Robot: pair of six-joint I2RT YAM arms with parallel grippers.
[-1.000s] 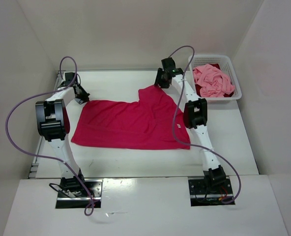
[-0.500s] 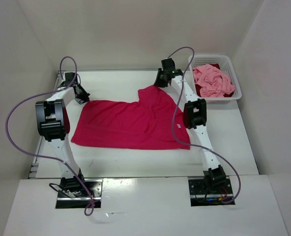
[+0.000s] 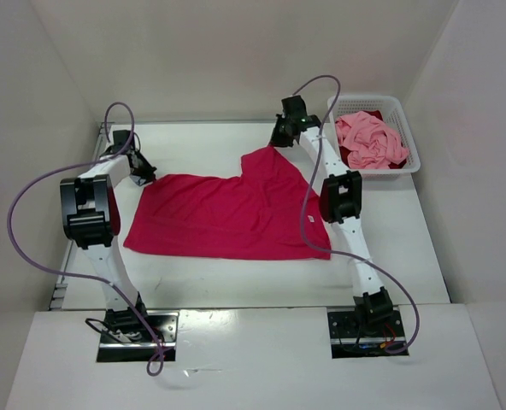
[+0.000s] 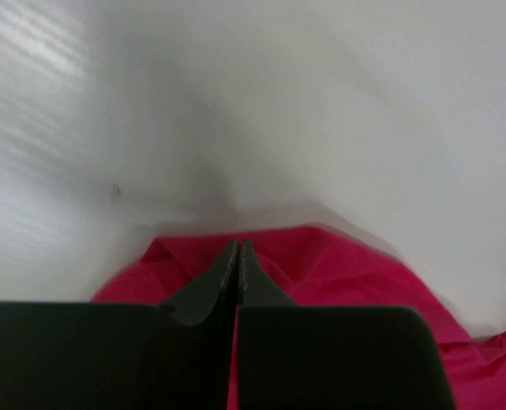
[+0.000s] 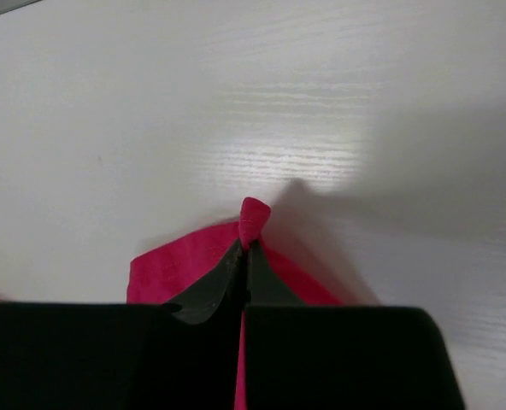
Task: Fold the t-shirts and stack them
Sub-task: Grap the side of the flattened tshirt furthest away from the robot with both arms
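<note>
A bright magenta-red t-shirt (image 3: 227, 213) lies spread on the white table, with one flap reaching toward the back. My left gripper (image 3: 142, 173) is shut on that shirt's far-left corner; the left wrist view shows its jaws (image 4: 238, 249) closed with red cloth (image 4: 338, 265) around them. My right gripper (image 3: 274, 143) is shut on the tip of the back flap, and a small red fold (image 5: 254, 215) pokes out past its closed jaws (image 5: 244, 248). A crumpled light pink t-shirt (image 3: 368, 141) lies in the basket on top of a dark crimson one (image 3: 347, 157).
A white lattice basket (image 3: 414, 149) stands at the back right corner of the table. White walls enclose the table on the left, back and right. Purple cables loop from both arms.
My right gripper has closed on the tip of the shirt's back flap and shifted slightly. The left gripper stays shut on its corner.
</note>
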